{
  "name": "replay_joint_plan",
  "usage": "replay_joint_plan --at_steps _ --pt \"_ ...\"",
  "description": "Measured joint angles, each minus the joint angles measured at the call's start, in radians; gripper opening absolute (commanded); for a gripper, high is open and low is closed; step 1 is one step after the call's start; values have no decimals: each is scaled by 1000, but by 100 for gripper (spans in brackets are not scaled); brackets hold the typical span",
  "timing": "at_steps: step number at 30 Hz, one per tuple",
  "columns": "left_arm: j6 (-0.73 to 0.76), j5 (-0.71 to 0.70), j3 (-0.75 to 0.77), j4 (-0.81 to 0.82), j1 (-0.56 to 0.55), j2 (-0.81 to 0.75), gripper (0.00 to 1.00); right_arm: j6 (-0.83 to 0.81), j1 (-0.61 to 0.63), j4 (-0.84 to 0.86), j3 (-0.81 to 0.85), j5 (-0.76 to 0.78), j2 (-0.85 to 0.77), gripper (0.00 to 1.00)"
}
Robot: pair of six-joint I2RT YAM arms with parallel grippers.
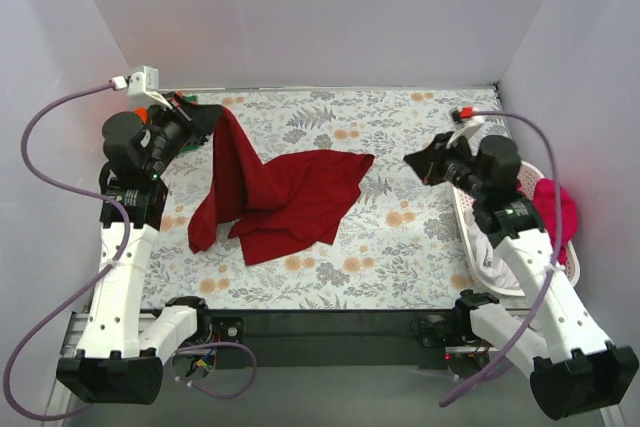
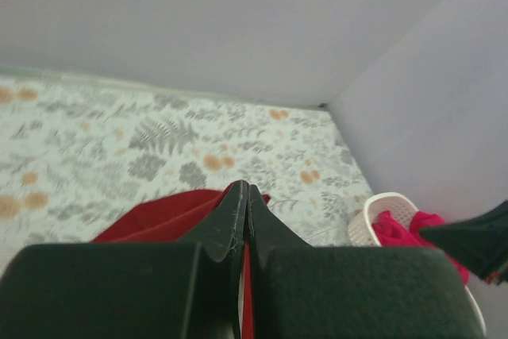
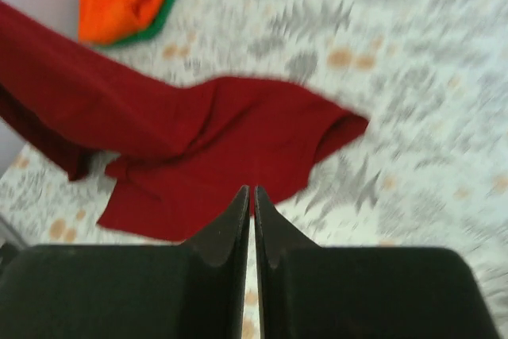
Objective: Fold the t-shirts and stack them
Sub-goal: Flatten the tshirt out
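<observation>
**Crimson tee hoisted by one edge, needs flattening before any fold**

The left gripper (image 1: 205,119) has its jaws pinched on an edge of the dark crimson t-shirt (image 1: 295,197) at the far-left of the table (image 1: 400,257). The cloth hangs from it in a band running far-to-near, and the rest flops flat out to the right toward the middle. It's too rumpled to tell collar from hem imo. The right gripper (image 1: 420,162) hovers over the right side, jaws closed together on nothing. I'd open it, grab the loose right-hand tip and ease both arms apart so the shirt lies flat and square; a one-sided yank would probably just twist it. The orange t-shirt (image 3: 123,1) sits on the green t-shirt (image 3: 163,5) at far-left, and the pink t-shirt (image 1: 555,209) is in the basket (image 1: 468,222).
</observation>
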Motion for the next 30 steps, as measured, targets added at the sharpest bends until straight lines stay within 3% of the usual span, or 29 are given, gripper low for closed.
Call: replay_joint_plan --at_steps 4,8,12,17,21,29,30 --pt "0 -91 -95 -17 0 36 0 37 131 9 -149 52 88 1" --pt "0 -195 -132 -18 0 44 0 37 392 109 -142 154 206 1" --pt "0 -307 -143 -2 0 42 0 42 560 220 -142 217 349 2" --pt "0 -392 -164 13 0 47 0 43 740 283 -91 284 585 19" --pt "1 -417 -174 22 0 69 0 39 838 288 6 304 751 37" --pt "1 -431 -197 24 0 94 0 18 922 321 173 314 933 39" --pt "1 -431 -197 25 0 93 0 14 927 325 187 312 956 43"
